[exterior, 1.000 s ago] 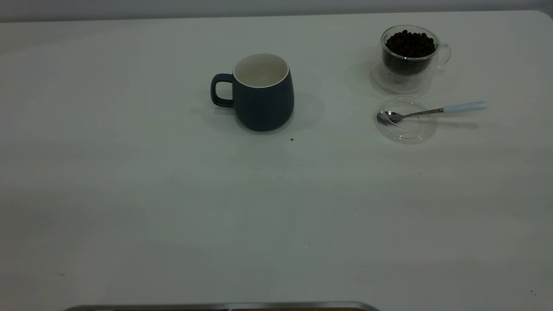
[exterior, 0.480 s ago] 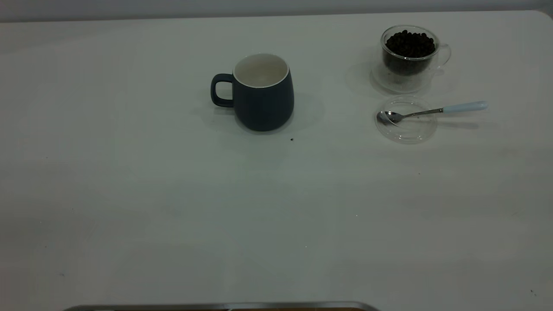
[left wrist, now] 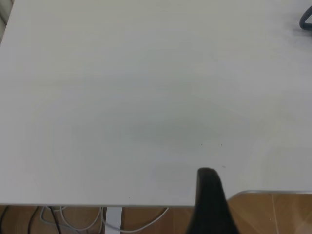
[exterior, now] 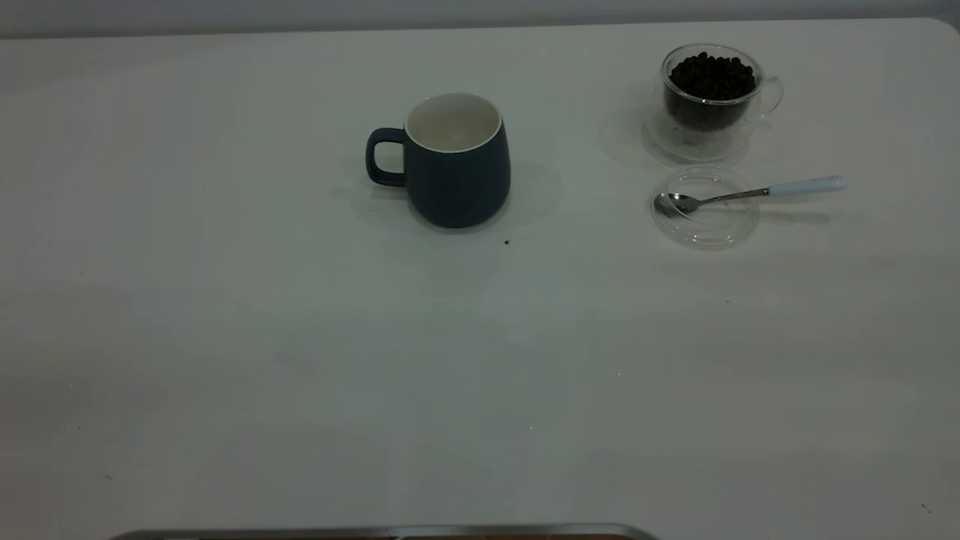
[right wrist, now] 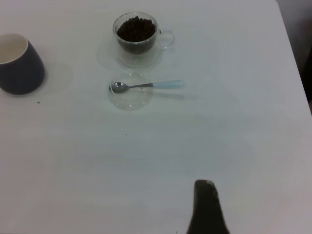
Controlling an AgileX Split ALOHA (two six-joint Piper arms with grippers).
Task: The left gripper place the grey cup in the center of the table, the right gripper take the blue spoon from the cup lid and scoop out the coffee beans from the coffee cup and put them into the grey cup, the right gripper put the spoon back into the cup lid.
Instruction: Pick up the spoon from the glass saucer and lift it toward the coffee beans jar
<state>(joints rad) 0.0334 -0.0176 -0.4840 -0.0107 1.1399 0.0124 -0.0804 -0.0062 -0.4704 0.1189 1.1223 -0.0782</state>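
- The grey cup [exterior: 454, 159] sits upright around the middle of the white table [exterior: 225, 337], a bit toward the far edge, handle pointing to the exterior view's left. Inside looks pale; can't tell if any beans are in there.
- The glass coffee cup [exterior: 711, 101], full of dark coffee beans [exterior: 711, 75], is over at the far right of the table, well apart from the grey cup.
- Just in front of it lies the clear cup lid [exterior: 705, 217], flat on the table. The blue spoon [exterior: 750, 193] has its bowl resting in the lid, with the light blue handle sticking out past the rim toward the right.
- There's a tiny dark speck [exterior: 507, 242] on the table just beside the grey cup's base, near side. Could be a stray bean, too small to tell.
- Neither arm shows up in the exterior view. The left gripper [left wrist: 210, 204] only shows one dark finger in its wrist view, near the table's edge and well away from the grey cup, whose handle barely peeks in at a corner. Can't tell how wide its jaws are.
- Same deal with the right gripper [right wrist: 207, 207]: one dark finger over bare table, with the spoon, lid and coffee cup all well apart from it. Jaw width, no idea.
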